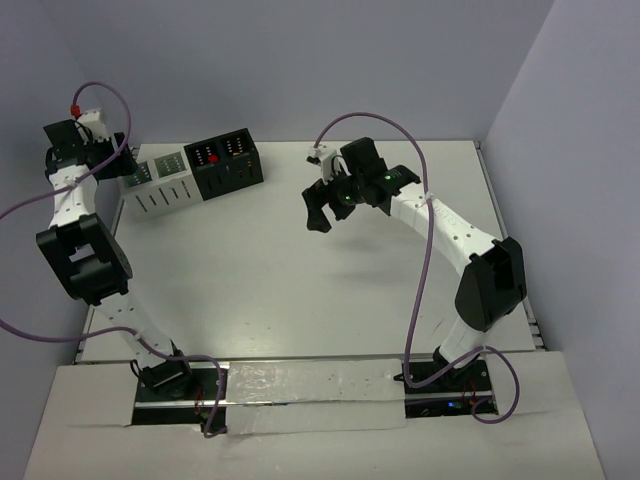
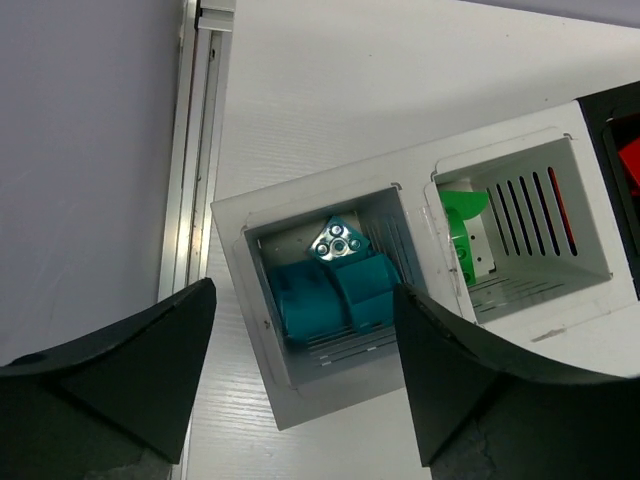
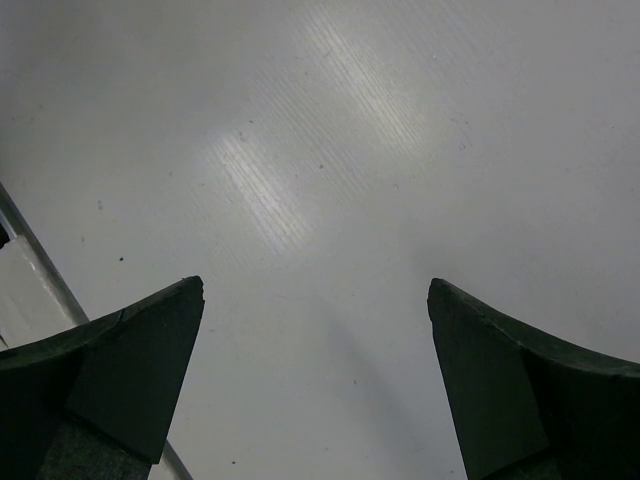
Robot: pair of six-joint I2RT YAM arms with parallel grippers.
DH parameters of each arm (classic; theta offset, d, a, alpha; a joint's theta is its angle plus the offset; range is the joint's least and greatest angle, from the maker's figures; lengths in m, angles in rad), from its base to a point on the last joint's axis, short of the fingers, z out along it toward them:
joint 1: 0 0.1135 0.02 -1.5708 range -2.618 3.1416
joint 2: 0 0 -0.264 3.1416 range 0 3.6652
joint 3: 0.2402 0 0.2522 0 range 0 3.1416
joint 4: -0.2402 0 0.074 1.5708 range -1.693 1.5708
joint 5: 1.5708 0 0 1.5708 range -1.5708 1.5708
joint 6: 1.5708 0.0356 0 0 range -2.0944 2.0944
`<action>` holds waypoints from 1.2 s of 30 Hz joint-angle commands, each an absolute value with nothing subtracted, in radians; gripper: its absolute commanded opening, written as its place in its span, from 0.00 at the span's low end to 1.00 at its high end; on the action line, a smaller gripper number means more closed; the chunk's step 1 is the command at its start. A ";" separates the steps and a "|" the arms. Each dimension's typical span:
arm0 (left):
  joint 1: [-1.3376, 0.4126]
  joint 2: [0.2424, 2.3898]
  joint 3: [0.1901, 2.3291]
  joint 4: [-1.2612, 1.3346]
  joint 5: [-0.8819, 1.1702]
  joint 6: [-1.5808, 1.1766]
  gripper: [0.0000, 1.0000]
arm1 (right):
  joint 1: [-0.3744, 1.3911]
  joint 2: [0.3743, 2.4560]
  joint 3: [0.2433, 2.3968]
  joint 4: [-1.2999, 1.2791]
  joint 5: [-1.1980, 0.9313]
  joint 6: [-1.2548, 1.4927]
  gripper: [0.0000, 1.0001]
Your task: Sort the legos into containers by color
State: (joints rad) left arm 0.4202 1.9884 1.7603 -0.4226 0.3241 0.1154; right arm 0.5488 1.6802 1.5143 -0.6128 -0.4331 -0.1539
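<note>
Left tool [image 2: 302, 295], jaws apart and empty, hovers above the white container [image 1: 160, 190], upper left of top view. Teal legos [image 2: 335, 292] lie in its compartment. Deposit step likely done. Right tool [image 3: 315, 290] wide, empty. Next: retract upward.

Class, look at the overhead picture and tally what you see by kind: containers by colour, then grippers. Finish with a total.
White container: 1
Black container: 1
Grippers: 2, the left gripper and the right gripper
Total: 4
</note>
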 commanded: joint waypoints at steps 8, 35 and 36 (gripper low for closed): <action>0.347 1.839 1.904 -0.503 0.377 0.129 0.96 | 0.469 1.569 1.537 -0.588 -0.398 -0.110 1.00; 0.009 1.162 1.211 -0.400 0.240 -0.031 0.99 | 0.257 1.145 1.132 -0.402 -0.020 -0.028 1.00; 0.009 1.154 1.206 -0.394 0.235 -0.032 0.99 | 0.256 1.141 1.128 -0.399 -0.020 -0.025 1.00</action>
State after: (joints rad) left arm 0.0082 1.2140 1.2150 -0.4512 0.2843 -0.0412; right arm 0.2709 1.1787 1.1437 -0.4698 -0.0650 -0.0428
